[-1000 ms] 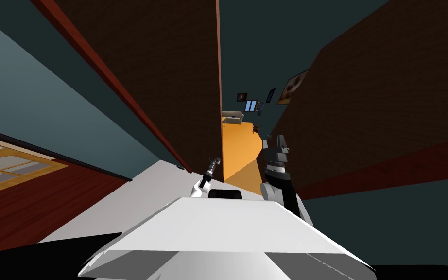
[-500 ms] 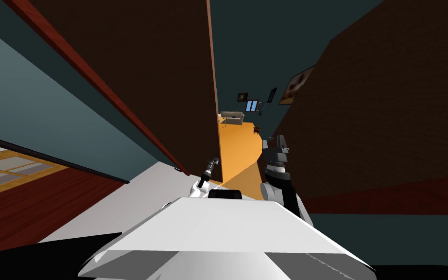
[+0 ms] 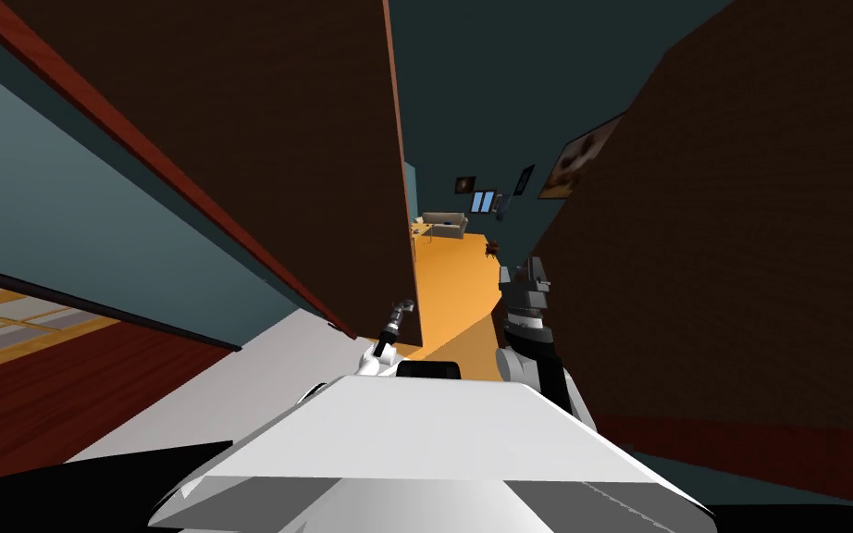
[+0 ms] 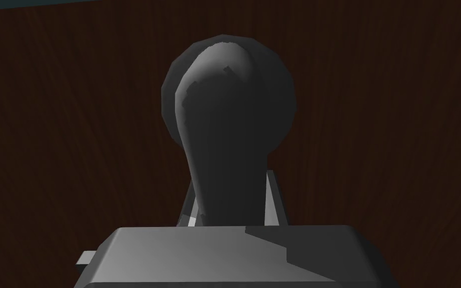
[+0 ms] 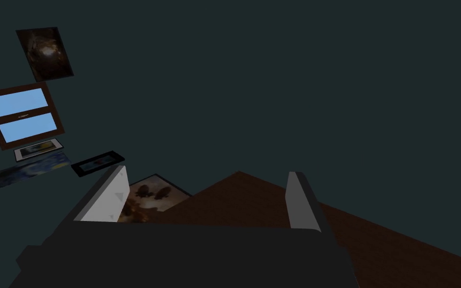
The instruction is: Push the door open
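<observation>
**Operator:** State the position of the door.

**Unit:** Head view: the dark brown door (image 3: pixel 304 139) stands to my left front, and its free edge runs up the middle of the view. Between that edge and the brown wall (image 3: pixel 739 231) on my right there is a gap. A strip of orange floor (image 3: pixel 452 287) shows through it, so the door is ajar.

**Operator:** State the condition of the left tool.

**Unit:** Head view: my left gripper (image 3: pixel 401 311) appears small, low down, at the door's free edge. I cannot read the grasp from there. The left wrist view supplies it. A dark grey lever handle (image 4: pixel 224 125) sits on a round plate (image 4: pixel 282 100) against the brown face of the door. The lever runs down between my left fingers (image 4: pixel 276 200), which press its two sides. The tool is pinching the handle.

**Operator:** State the condition of the right tool.

**Unit:** Head view: my right gripper (image 3: pixel 528 270) is raised just right of the gap. It points upward and is apart from the door. That view does not settle how wide the tool stands. In the right wrist view, my right fingers (image 5: pixel 105 197) are spread wide apart.
</observation>
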`<state>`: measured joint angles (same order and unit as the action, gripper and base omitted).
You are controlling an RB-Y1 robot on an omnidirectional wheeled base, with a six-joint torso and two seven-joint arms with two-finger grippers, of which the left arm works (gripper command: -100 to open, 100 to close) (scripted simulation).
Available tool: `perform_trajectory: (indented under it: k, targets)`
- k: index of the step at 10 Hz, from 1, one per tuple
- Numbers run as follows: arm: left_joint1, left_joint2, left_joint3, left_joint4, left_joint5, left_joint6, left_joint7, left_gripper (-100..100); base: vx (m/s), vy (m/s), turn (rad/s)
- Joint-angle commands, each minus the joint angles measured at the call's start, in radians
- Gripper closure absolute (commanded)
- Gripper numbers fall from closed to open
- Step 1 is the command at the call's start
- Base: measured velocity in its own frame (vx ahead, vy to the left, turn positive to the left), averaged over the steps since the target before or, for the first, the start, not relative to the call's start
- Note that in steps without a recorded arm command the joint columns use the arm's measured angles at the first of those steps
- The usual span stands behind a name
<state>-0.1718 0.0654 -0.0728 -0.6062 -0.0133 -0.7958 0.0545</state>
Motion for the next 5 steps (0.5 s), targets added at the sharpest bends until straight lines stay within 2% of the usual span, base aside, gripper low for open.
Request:
perform_trajectory:
  k: [1,2,3,5]
  targets:
    - [0.015,0.016,0.012,-0.039,0.004,0.012,-0.001,100,0.110,-0.042,0.011]
    - [0.015,0.016,0.012,-0.039,0.004,0.012,-0.001,100,0.042,-0.001,-0.018]
    - [0.015,0.019,0.030,-0.038,0.014,0.012,-0.008,100,0.107,-0.044,0.046]
    - [0.016,0.021,0.049,-0.037,0.023,0.012,-0.016,100,0.158,-0.102,0.080]
